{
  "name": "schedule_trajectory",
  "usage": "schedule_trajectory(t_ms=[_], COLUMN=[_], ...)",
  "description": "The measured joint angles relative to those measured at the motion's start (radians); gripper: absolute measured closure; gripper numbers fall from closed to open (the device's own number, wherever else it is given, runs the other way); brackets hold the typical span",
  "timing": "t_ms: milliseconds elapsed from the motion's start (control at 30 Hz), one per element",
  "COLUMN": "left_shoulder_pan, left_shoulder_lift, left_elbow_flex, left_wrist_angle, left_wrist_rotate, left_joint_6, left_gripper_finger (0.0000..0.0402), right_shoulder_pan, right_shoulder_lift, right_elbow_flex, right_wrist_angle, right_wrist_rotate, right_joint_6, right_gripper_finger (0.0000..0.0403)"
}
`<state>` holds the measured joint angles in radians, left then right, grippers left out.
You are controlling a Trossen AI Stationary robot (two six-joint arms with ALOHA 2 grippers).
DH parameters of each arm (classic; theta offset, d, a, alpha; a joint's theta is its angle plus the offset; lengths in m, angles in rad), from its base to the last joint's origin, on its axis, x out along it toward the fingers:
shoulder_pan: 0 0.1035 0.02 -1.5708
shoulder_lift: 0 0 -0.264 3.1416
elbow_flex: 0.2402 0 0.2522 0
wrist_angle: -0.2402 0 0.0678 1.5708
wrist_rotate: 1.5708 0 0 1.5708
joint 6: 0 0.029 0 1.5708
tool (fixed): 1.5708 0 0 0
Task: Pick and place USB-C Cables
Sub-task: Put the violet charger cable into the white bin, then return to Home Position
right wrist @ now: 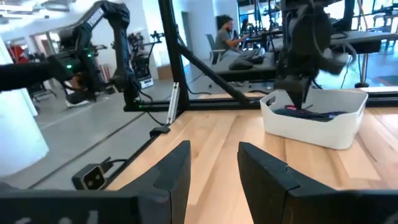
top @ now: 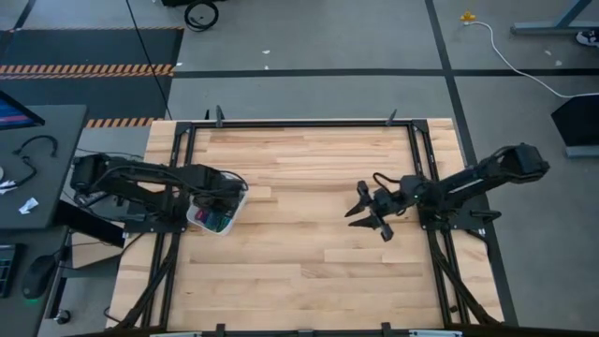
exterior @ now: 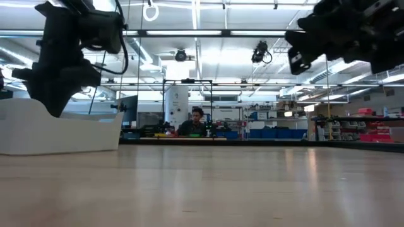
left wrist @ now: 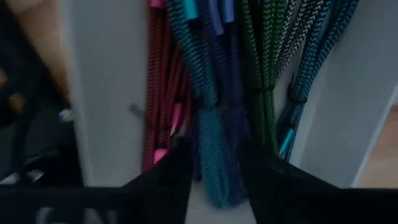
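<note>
Two dark fingers (left wrist: 177,177) of the left gripper (left wrist: 214,174) straddle a teal cable bundle (left wrist: 211,149) inside the white bin (top: 198,216), not yet closed on it. Maroon (left wrist: 163,93), green (left wrist: 266,81) and blue (left wrist: 311,68) USB-C cables lie beside it. Well right of the bin, the right gripper (top: 370,212) hovers above the wooden table (top: 299,262), fingers spread apart.

No readable text, label, brand, number or sign is showing anywhere. Near the white bin (right wrist: 314,118) nothing printed is visible. Shelves and screens in the room behind it are appearing too small to read.
</note>
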<state>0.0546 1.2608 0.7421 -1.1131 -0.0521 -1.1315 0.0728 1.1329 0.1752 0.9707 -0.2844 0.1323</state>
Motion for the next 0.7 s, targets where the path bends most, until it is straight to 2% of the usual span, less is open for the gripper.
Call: schedule_trajectory(t_ms=[167, 267, 333, 400, 467, 533, 600, 700], left_shoulder_pan=[-0.006, -0.055, -0.120, -0.197, -0.275, -0.346, -0.401, -0.452], left_shoulder_lift=[-0.099, -0.168, -0.205, -0.232, -0.245, -0.245, -0.234, -0.208], left_elbow_flex=[0.051, 0.113, 0.149, 0.169, 0.167, 0.151, 0.128, 0.083], left_wrist_angle=[-0.140, -0.174, -0.128, -0.034, 0.098, 0.238, 0.403, 0.605], left_wrist_rotate=[0.038, -0.004, -0.122, -0.287, -0.453, -0.592, -0.693, -0.759], left_joint_6=[-0.021, -0.078, -0.099, -0.097, -0.059, -0.001, 0.084, 0.187], left_gripper_finger=[0.0200, 0.0173, 0.0166, 0.0166, 0.0172, 0.0180, 0.0190, 0.0202], right_shoulder_pan=[0.015, 0.033, 0.051, 0.069, 0.080, 0.076, 0.044, -0.024], right_shoulder_lift=[-0.106, -0.164, -0.202, -0.244, -0.282, -0.344, -0.414, -0.543], right_elbow_flex=[-0.074, -0.058, -0.003, 0.060, 0.106, 0.113, 0.101, 0.064], right_wrist_angle=[-0.038, -0.234, -0.483, -0.719, -0.884, -0.969, -0.982, -0.965], right_wrist_rotate=[0.057, 0.131, 0.156, 0.170, 0.192, 0.220, 0.235, 0.171], right_joint_6=[0.067, 0.115, 0.127, 0.120, 0.072, -0.010, -0.060, -0.077], right_gripper_finger=[0.0266, 0.0271, 0.0277, 0.0282, 0.0288, 0.0295, 0.0305, 0.0324])
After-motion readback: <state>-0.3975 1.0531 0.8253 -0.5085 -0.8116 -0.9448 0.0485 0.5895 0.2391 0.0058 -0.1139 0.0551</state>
